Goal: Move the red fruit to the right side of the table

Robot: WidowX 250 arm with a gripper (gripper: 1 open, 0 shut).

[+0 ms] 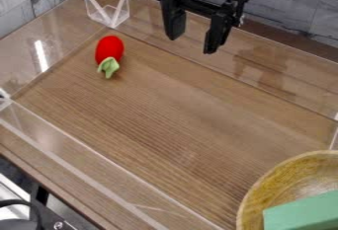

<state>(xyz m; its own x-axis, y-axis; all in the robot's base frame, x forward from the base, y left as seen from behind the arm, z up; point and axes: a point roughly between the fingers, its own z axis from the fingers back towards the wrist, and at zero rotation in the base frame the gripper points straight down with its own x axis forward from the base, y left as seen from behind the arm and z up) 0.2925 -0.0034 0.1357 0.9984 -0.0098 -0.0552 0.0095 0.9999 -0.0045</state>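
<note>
Count as we see it: one red fruit [110, 47], one wooden bowl [294, 188], one green block [303, 217], one gripper [193, 37]. Gripper hangs pointing down over the far middle of the table [199, 115], jaws spread wide, holding nothing. Fruit lies far left, matte red, pale green cap toward us.

round wooden bowl [294, 180] bottom right, green block [306, 215] inside

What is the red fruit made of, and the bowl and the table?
The red fruit looks like soft fabric: it has a matte surface. The bowl seems to be pale yellowish wood with a matte finish. The table shows wood grain lines, maybe laminate.
</note>
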